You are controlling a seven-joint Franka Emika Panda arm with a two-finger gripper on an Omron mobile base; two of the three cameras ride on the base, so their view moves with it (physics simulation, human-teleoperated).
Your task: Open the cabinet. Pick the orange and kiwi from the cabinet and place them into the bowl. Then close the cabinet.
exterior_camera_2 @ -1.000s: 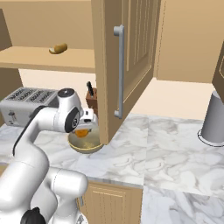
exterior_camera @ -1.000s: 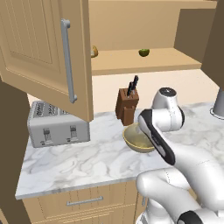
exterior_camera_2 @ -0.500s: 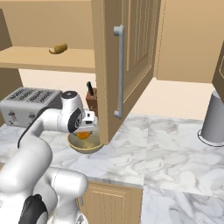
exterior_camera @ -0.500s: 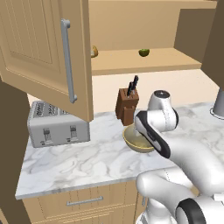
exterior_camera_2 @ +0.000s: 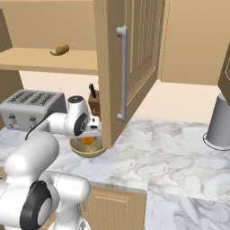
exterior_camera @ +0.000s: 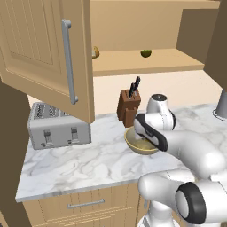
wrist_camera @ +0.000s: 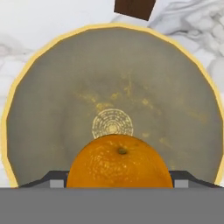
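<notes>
My gripper [wrist_camera: 119, 178] is shut on the orange [wrist_camera: 118, 162], which sits between the two fingertips just over the middle of the bowl [wrist_camera: 113, 74]. From the right base view the orange [exterior_camera_2: 87, 140] hangs at the rim of the tan bowl [exterior_camera_2: 85, 151], under my gripper [exterior_camera_2: 91, 134]. In the left base view my arm covers part of the bowl [exterior_camera: 132, 141]. The cabinet [exterior_camera: 44, 57] stands open, its door swung wide, and the kiwi [exterior_camera: 146, 53] lies on the shelf inside. The other door [exterior_camera_2: 134, 58] is open too.
A tan-brown roundish item [exterior_camera: 95, 52] lies on the shelf to the kiwi's left. A knife block [exterior_camera: 128, 106] stands right behind the bowl and a toaster [exterior_camera: 57, 126] to its left. A grey canister [exterior_camera_2: 218, 121] stands far right. The open door's lower edge hangs near my hand.
My hand has come down and slightly left over the bowl, carrying the orange lower. The doors, kiwi and bowl have stayed put.
</notes>
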